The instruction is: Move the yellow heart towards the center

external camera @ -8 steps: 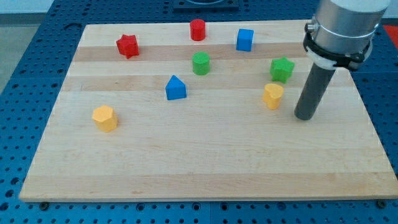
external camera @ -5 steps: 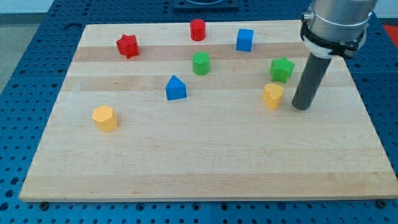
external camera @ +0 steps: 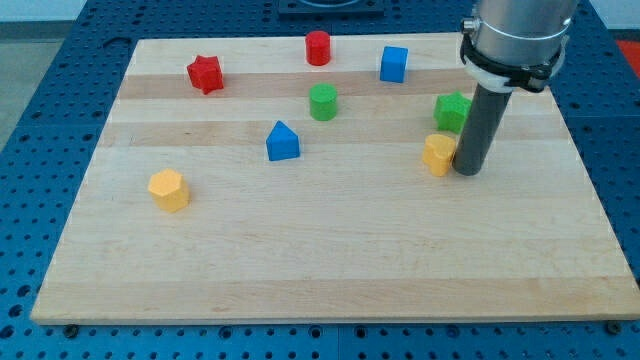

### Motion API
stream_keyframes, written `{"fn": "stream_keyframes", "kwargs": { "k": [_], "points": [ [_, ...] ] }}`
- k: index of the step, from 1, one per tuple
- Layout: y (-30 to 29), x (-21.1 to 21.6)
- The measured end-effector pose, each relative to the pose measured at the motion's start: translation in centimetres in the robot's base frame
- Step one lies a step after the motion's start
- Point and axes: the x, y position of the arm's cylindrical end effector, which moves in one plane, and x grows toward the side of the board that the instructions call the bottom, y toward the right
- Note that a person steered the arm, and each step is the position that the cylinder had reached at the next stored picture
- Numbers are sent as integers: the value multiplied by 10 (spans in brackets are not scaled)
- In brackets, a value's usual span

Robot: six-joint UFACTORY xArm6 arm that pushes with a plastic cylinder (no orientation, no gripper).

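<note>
Leftward since before, my tip point(external camera: 466, 171) now touches the glossy yellow heart block point(external camera: 438, 154) on the pale wooden board point(external camera: 330, 250); no fingers, nothing held.

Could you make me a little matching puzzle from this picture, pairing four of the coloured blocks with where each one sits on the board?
Things:
1. yellow heart
2. red star
3. blue cube
4. yellow hexagon block

Places:
A. nearest the view's left edge, low on the board
B. right beside my tip, on its left
C. top left area of the board
D. top of the board, right of the red cylinder

Pairs: 1-B, 2-C, 3-D, 4-A
</note>
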Motion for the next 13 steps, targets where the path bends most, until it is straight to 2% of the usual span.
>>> {"fn": "stream_keyframes", "kwargs": {
  "k": [9,11,13],
  "points": [
    [-21,-2],
    [-21,-27],
    [-29,-30]
  ]
}}
